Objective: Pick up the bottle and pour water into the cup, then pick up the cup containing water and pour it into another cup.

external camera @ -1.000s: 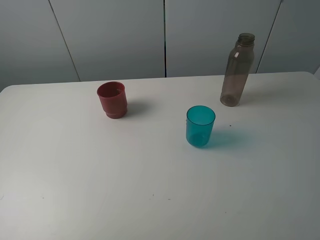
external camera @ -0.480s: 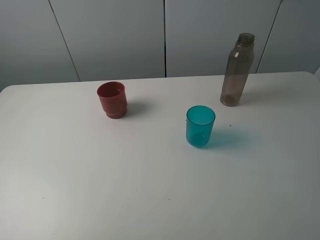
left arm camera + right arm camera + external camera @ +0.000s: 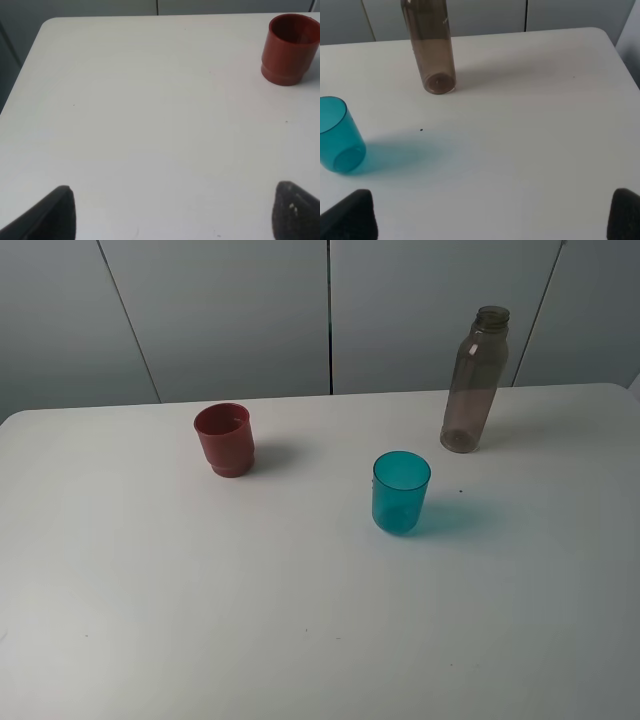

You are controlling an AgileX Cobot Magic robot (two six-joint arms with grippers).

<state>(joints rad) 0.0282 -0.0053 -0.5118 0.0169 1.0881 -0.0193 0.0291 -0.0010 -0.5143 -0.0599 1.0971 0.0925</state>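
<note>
A tall smoky grey-brown bottle (image 3: 475,380) stands upright and uncapped at the back right of the white table (image 3: 200,590); the right wrist view shows the bottle (image 3: 431,50) too. The teal cup (image 3: 401,492) stands near the middle, and this cup (image 3: 337,136) also appears in the right wrist view. The red cup (image 3: 225,439) stands at the back left, and it (image 3: 291,49) is seen far ahead of the left gripper. Neither arm appears in the high view. My left gripper (image 3: 175,215) is open above bare table. My right gripper (image 3: 492,215) is open, well short of bottle and teal cup.
Grey wall panels (image 3: 330,310) rise behind the table's far edge. The table's rounded right corner (image 3: 605,37) lies beyond the bottle. A small dark speck (image 3: 421,130) marks the surface between bottle and teal cup.
</note>
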